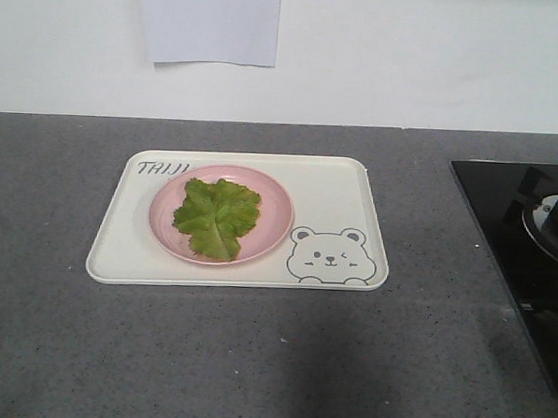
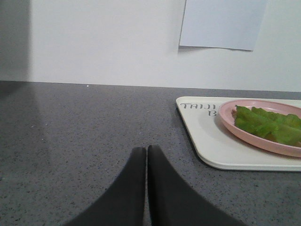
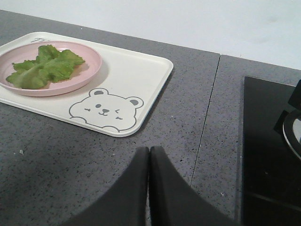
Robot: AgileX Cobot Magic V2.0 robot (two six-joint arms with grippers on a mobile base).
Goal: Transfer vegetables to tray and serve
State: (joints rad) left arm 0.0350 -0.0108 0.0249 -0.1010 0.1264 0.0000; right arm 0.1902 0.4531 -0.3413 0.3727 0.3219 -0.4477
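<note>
The lettuce leaf (image 1: 217,217) lies on a pink plate (image 1: 276,218) that sits on the left part of the cream tray (image 1: 336,189), which rests flat on the grey table (image 1: 253,348). Bare table runs all round the tray's rim. A black cooktop (image 1: 503,221) lies well apart at the right edge. The left fingers (image 2: 146,155) are pressed together over bare table left of the tray; the right fingers (image 3: 149,157) are likewise together near the cooktop's edge.
</note>
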